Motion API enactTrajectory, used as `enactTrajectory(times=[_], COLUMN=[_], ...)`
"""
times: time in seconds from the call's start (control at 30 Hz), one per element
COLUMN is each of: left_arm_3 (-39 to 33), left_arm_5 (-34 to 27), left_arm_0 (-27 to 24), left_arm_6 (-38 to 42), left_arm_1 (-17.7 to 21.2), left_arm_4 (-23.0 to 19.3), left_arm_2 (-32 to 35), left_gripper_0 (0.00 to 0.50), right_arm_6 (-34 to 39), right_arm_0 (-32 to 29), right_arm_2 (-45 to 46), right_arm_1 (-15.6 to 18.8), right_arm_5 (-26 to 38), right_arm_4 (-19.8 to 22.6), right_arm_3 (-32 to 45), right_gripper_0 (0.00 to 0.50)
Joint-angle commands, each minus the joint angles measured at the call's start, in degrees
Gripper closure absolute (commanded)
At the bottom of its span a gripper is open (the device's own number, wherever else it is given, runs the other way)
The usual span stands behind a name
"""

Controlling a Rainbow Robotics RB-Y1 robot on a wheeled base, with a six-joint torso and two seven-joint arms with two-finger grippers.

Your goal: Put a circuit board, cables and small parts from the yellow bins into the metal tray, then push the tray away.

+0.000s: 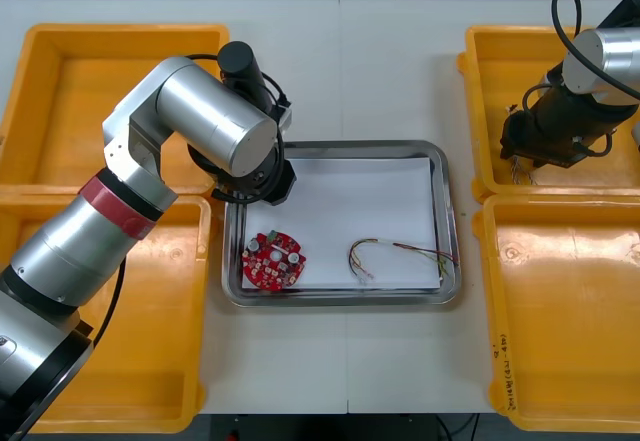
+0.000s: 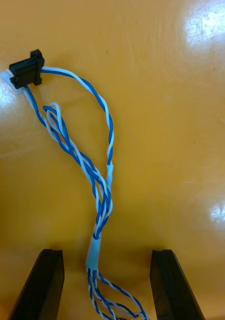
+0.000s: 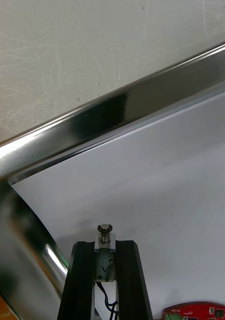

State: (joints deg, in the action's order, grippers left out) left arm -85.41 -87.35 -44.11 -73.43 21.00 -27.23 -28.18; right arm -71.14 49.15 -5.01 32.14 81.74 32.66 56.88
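My left gripper (image 3: 105,250) is shut on a small metal part (image 3: 105,239) with a black lead, just above the white inside of the metal tray (image 1: 440,161), near its far left corner. A round red circuit board (image 1: 273,259) lies in the tray's near left part, and a red and yellow cable (image 1: 400,254) lies near its right front. My right gripper (image 2: 106,282) is open low in the far right yellow bin (image 1: 480,111). A twisted blue and white cable (image 2: 100,190) with a black connector runs between its fingers.
Two yellow bins (image 1: 60,111) stand at the table's left and a second one (image 1: 560,311) at the near right. The tray's shiny rim (image 3: 117,110) passes just ahead of my left fingers. The left arm's elbow reaches across the near left bin.
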Motion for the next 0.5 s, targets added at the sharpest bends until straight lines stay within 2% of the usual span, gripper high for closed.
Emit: enactTrajectory(times=[0.03,0.27,0.3,0.33,0.37,0.4,0.43,0.5], left_arm_3=[-0.5,-0.5,-0.5,-0.5,-0.5,-0.5,-0.5,-0.5], left_arm_5=[1.3,1.7,1.7,1.7,1.7,1.7,1.7,1.7], left_arm_0=[0.3,0.3,0.3,0.3,0.3,0.3,0.3,0.3], left_arm_6=[4.9,5.1,5.1,5.2,5.2,5.3,5.4,5.5], left_arm_1=[-1.0,-1.0,-1.0,-1.0,-1.0,-1.0,-1.0,-1.0], left_arm_4=[-0.9,-0.6,-0.7,-0.6,-0.7,-0.6,-0.6,-0.6], left_arm_2=[-1.6,-2.0,-2.0,-2.0,-2.0,-2.0,-2.0,-2.0], left_gripper_0=[0.495,0.493,0.466,0.334,0.225,0.070,0.000,0.000], right_arm_6=[-1.3,-1.4,-1.5,-1.3,-1.5,-1.5,-1.4,-1.4], right_arm_0=[-0.8,-1.5,-1.5,-1.6,-1.7,-1.7,-1.6,-1.6], right_arm_2=[-1.1,-1.1,-1.1,-1.1,-1.1,-1.1,-1.1,-1.1], right_arm_1=[-0.5,-0.5,-0.5,-0.5,-0.5,-0.5,-0.5,-0.5], right_arm_5=[-0.5,-1.8,-1.8,-1.8,-1.8,-1.7,-1.7,-1.8], right_arm_4=[0.6,0.7,0.7,0.7,0.7,0.7,0.7,0.8], right_arm_3=[0.9,0.9,0.9,0.8,0.9,0.8,0.8,0.8], right_gripper_0=[0.000,0.000,0.000,0.000,0.028,0.089,0.157,0.356])
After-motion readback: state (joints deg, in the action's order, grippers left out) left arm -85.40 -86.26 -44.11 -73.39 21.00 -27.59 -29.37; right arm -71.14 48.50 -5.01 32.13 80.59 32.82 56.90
